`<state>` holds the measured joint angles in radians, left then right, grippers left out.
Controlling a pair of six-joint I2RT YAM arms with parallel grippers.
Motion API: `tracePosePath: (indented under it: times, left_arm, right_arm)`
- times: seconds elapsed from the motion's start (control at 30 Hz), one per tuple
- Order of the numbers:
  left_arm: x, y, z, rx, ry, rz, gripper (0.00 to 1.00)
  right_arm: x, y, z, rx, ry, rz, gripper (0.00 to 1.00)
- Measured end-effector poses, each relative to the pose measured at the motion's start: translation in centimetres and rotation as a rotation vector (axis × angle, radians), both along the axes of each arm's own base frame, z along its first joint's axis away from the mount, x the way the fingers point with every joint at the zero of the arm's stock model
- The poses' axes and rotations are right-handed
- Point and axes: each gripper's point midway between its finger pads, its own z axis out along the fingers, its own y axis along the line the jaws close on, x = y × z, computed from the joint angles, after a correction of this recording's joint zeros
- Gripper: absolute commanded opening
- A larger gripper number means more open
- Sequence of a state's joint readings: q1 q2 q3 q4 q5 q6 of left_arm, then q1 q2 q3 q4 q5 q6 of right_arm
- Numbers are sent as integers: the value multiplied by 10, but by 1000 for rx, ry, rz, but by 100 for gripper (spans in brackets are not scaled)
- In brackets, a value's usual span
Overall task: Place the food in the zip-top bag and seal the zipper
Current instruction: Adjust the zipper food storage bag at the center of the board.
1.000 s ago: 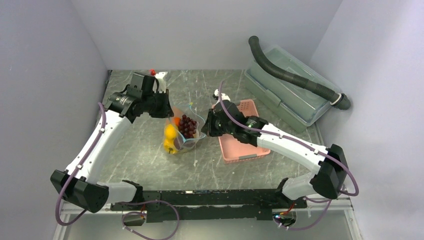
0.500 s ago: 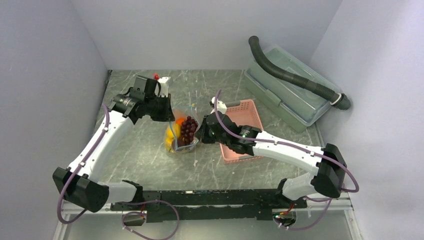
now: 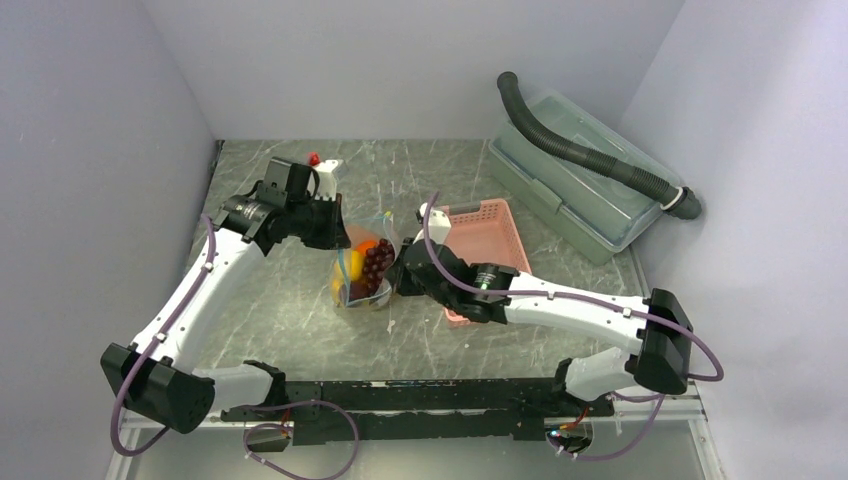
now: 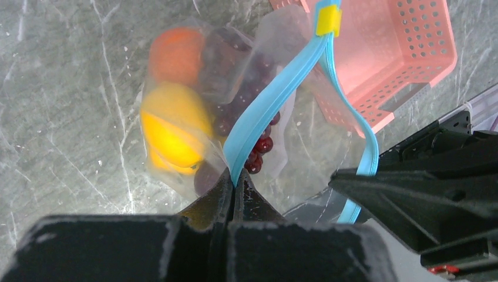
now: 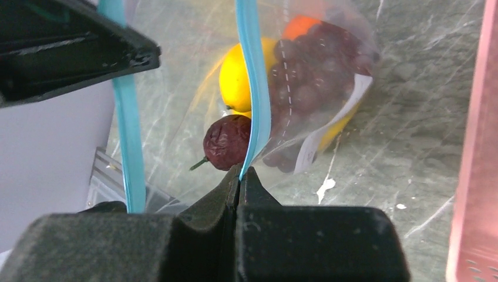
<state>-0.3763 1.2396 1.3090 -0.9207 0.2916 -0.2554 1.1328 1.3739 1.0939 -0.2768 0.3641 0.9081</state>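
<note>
Grey marbled tabletop (image 3: 300,325), both claws pinching the bag's mouth.
From my seat, the left claw (image 4: 234,187) is closed tight on one strip of the blue zipper (image 4: 276,97) and the right claw (image 5: 241,174) is clamped on the other strip. The zip-top bag (image 3: 352,292) sits at centre frame in the overhead view, its mouth parted between them. Inside I see an orange (image 4: 176,53), dark grapes (image 5: 311,64), a yellow fruit (image 4: 170,126) and a reddish-brown fruit (image 5: 228,141). A yellow slider tab (image 4: 327,20) shows at the top of the left wrist view. The pink basket (image 3: 492,228) lies just right of the bag.
</note>
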Motion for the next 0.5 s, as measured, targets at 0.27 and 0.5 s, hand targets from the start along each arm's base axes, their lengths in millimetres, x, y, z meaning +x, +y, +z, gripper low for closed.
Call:
tracePosePath:
  times: [0.27, 0.5]
  left_arm:
    - [-4, -5, 2, -21, -1, -41, 0]
    - [-8, -8, 3, -38, -14, -68, 0]
  right_arm:
    - [-24, 15, 7, 35, -49, -40, 5]
    - [-21, 17, 0, 15, -76, -86, 27]
